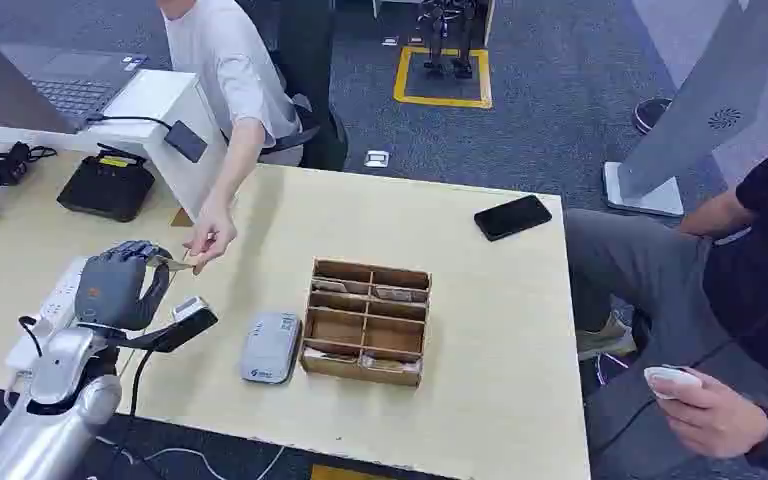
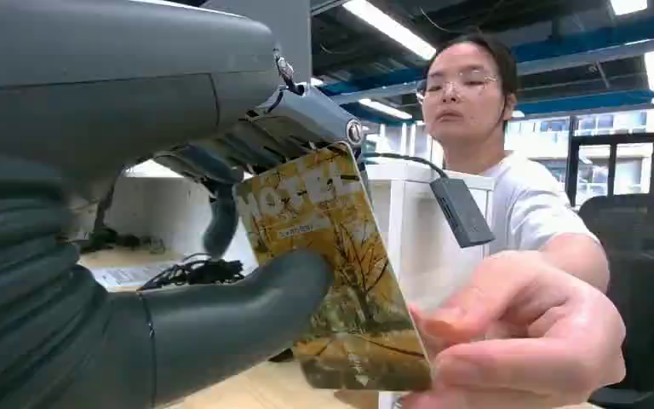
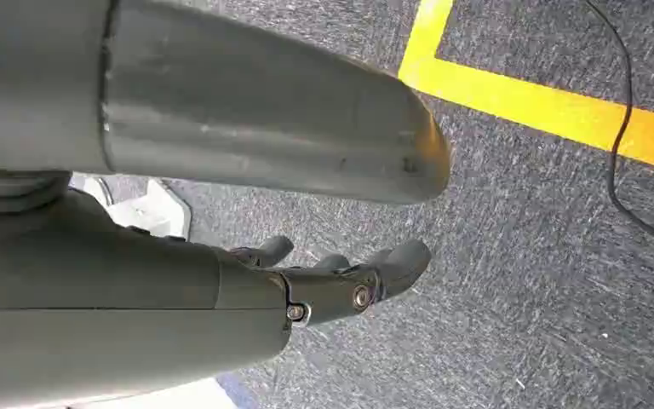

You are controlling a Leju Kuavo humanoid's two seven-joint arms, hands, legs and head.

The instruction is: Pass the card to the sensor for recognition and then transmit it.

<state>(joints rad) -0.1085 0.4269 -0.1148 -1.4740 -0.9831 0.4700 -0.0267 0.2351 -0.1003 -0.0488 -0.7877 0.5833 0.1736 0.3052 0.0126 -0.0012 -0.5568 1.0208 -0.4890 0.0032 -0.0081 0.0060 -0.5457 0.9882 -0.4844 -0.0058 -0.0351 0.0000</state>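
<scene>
While the left hand [image 1: 120,285] sits in the lower left of the head view, it's got the card [image 2: 336,273] pinched between thumb and fingers, and a person's hand [image 1: 208,240] has hold of the far end of it at the same time. So the card is basically bridging the two hands just above the table [image 1: 480,300], left of centre.

From the wrist view it's a glossy yellow hotel key card, thin and flat. My guess is it's very light and fairly stiff with a bit of flex, and that slick surface could slide out of a loose pinch. Best place to take it is by the flat faces near one short end, leaving the rest free for whoever takes it.

The grey sensor [image 1: 270,347] lies on the table below centre, beside the wooden tray [image 1: 367,320]. Looks like we're at the handover part.

The right hand [image 3: 341,277] hangs over carpet, fingers loosely apart, holding nothing.
</scene>
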